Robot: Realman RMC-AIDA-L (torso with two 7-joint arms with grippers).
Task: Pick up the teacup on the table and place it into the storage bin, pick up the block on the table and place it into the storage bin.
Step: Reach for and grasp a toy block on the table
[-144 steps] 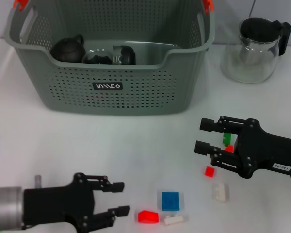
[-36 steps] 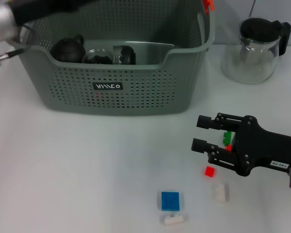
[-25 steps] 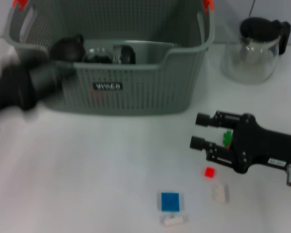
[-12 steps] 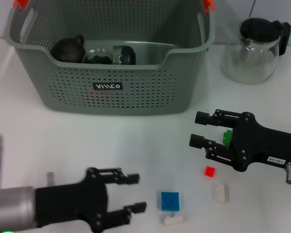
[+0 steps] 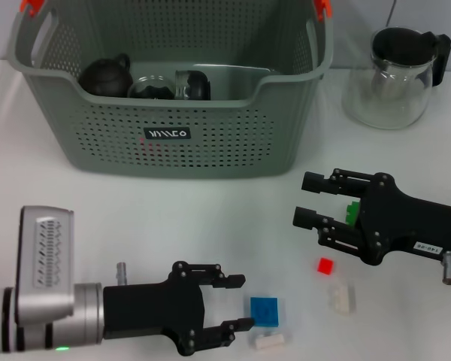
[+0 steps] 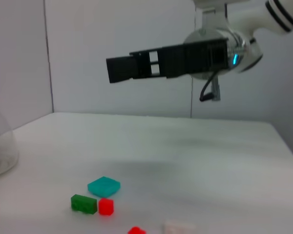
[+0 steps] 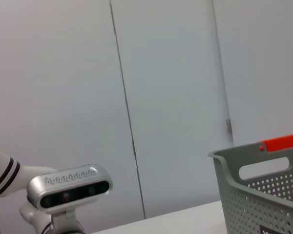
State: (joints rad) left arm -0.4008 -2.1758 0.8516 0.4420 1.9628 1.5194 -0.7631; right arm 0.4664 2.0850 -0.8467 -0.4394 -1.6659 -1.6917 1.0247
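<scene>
— Where is the left gripper (image 5: 229, 303) sitting?

— It is hovering low over the near part of the white desk (image 5: 135, 218), its fingers (image 5: 227, 282) spread apart and holding nothing. The blue block (image 5: 264, 310) is lying just beyond the fingertips, with a small white block (image 5: 269, 341) beside it at the near edge.

— And the right gripper (image 5: 308, 198)?

— It is hanging over the right side of the desk, its fingers parted and empty too. A green block (image 5: 352, 212) is showing between the fingers and the gripper body, a small red block (image 5: 325, 265) is lying just nearer than that, and a second white block (image 5: 342, 298) is resting nearer still.

— Where is the storage bin (image 5: 180, 135) standing?

— It is standing at the far side of the desk, well apart from both grippers. Inside it a dark teapot (image 5: 105, 74) is sitting next to some glassware (image 5: 154, 84). A glass teapot (image 5: 395, 79) with a black lid is standing on the desk to the bin's right.
</scene>
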